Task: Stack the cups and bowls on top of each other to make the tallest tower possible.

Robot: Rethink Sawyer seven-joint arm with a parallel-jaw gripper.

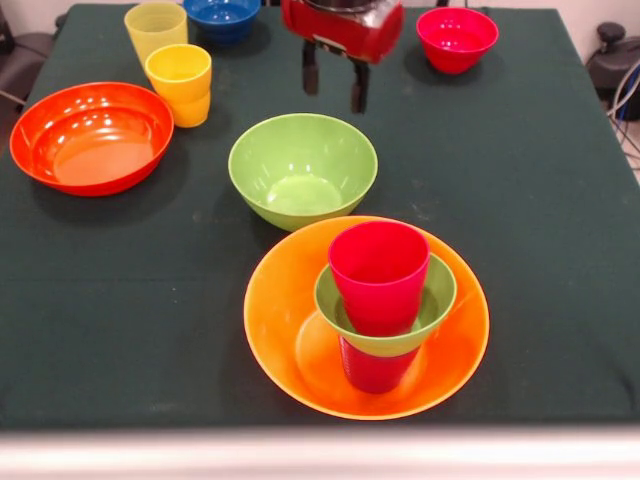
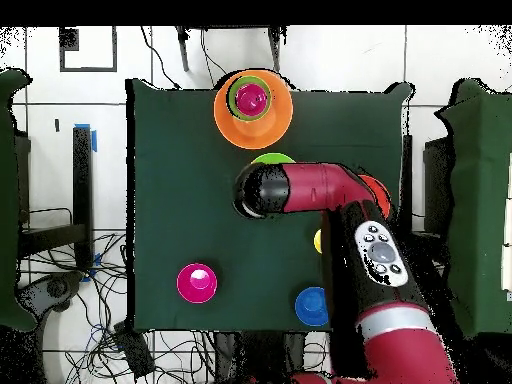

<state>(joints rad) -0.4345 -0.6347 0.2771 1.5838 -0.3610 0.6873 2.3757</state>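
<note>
The tower stands near the front edge: a large yellow-orange bowl (image 1: 290, 330) holds an upright cup (image 1: 375, 372) that looks dark red. On that cup sits a small green bowl (image 1: 430, 300), with a red-pink cup (image 1: 380, 275) inside it. In the overhead view the tower (image 2: 252, 100) is at the top of the cloth. My gripper (image 1: 335, 85) hangs open and empty above the table, just behind the large green bowl (image 1: 302, 170) and well away from the tower. Its two black fingers (image 1: 311, 75) point down.
A wide orange-red bowl (image 1: 92, 137) lies at the left. Behind it stand a yellow-orange cup (image 1: 180, 83) and a pale yellow cup (image 1: 155, 28). A blue bowl (image 1: 222, 15) and a small red-pink bowl (image 1: 457, 38) sit at the back. My arm (image 2: 310, 188) crosses the table's middle.
</note>
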